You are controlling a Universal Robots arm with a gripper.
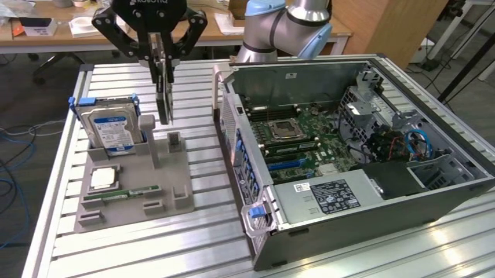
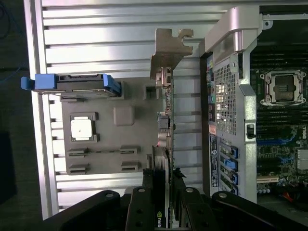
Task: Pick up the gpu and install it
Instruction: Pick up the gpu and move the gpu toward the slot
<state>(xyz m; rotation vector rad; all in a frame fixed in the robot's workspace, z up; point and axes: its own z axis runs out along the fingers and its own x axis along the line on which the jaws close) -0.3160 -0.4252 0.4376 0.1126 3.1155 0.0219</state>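
In the upper left of the exterior view, the black two-fingered end effector (image 1: pixel 163 69) is clamped on the top edge of the thin dark gpu card (image 1: pixel 164 104). The card hangs edge-down well above the grey moulded holder tray (image 1: pixel 131 191) on the slatted aluminium tabletop (image 1: pixel 193 243). In the wrist view the card's silver end bracket (image 2: pixel 169 48) points away from the end effector. The step in hand looks like carrying. It would go best with the card plumb, a firm squeeze, and the bracket facing the rear wall of the open black computer case (image 1: pixel 255 174).
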